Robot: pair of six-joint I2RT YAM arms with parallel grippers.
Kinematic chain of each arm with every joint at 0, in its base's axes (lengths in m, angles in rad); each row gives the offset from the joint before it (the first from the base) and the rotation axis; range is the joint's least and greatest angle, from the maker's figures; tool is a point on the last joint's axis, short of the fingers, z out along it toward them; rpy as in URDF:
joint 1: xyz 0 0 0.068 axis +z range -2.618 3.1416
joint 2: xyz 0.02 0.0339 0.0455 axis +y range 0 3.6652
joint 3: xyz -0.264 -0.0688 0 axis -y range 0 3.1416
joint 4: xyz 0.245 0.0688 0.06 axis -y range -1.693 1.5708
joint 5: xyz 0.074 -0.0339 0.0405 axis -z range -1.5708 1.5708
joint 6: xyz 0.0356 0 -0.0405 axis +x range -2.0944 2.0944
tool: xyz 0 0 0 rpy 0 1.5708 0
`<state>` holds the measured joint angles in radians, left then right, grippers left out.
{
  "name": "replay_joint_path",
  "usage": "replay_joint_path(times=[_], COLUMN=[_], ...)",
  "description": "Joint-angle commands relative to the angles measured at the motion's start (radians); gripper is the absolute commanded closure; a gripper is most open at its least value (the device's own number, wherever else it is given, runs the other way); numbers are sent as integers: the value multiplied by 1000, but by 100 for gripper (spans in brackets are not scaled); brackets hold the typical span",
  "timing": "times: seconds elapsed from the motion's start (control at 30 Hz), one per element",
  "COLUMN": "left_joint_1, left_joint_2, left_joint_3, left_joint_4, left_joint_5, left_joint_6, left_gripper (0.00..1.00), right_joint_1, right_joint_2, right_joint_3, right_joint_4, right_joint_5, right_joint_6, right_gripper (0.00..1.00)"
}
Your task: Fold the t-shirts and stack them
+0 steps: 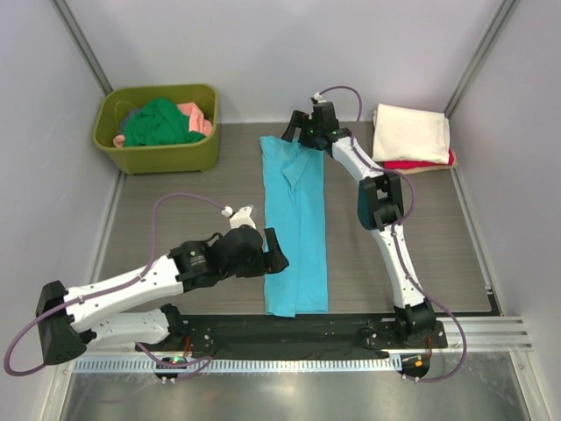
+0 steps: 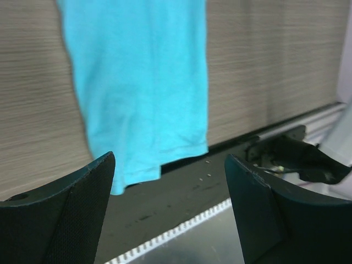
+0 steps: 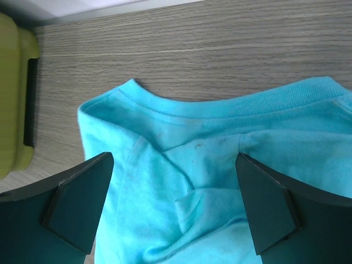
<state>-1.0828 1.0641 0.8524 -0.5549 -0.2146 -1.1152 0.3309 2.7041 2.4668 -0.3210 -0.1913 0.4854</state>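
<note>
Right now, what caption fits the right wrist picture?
Open right pincer above the collar of the blue shirt.

My left gripper [image 2: 169, 159]: black fingers spread wide at the lower corners, nothing between. Bright turquoise cloth t-shirt [image 2: 140, 82] lies flat, upper left, on grey wood-grain table [image 2: 275, 66], hem overlapping black strip [image 2: 181, 192].

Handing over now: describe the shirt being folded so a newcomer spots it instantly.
On the grey table, look between the green tub far left and the folded stack far right. Down the middle lies a long narrow strip, the turquoise shirt. It is the only blue one and the only one laid out flat.
</note>
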Motion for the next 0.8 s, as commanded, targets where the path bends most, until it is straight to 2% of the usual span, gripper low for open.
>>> replay_joint_path(times=[0.0,0.13,0.2,0.23,0.27,0.33,0.37,0.4,0.57,0.67,0.77], left_joint_1=[-5,-5,-5,-5,-5,-3,-3,-3,0,1,1], left_joint_2=[-32,-18,-16,-15,-19,-27,-30,-33,-49,-55,-46], left_joint_3=[20,5,-7,-30,-45,-68,-84,-90,-124,-151,-182], left_joint_4=[-112,-109,-106,-100,-85,-73,-60,-56,-39,-28,2], left_joint_5=[-155,-155,-152,-160,-161,-160,-158,-155,-167,-146,-117], left_joint_6=[63,80,81,81,81,86,92,95,118,118,109], left_gripper=[18,18,18,18,18,18,18,18,20,20,20], right_joint_1=[-7,-6,8,17,26,54,63,71,140,190,209], right_joint_2=[-211,-401,-568,-625,-761,-901,-965,-1100,-1455,-1645,-1777], right_joint_3=[-55,-239,-455,-539,-721,-916,-1100,-1184,-1620,-1799,-1891], right_joint_4=[106,112,123,128,138,190,209,214,44,-41,-156], right_joint_5=[-31,4,35,105,140,229,262,285,242,172,129], right_joint_6=[-22,-22,-50,-76,-90,-102,-84,-64,67,157,232], right_gripper=[0,0,0,0,0,0,0,0,0,1,2])
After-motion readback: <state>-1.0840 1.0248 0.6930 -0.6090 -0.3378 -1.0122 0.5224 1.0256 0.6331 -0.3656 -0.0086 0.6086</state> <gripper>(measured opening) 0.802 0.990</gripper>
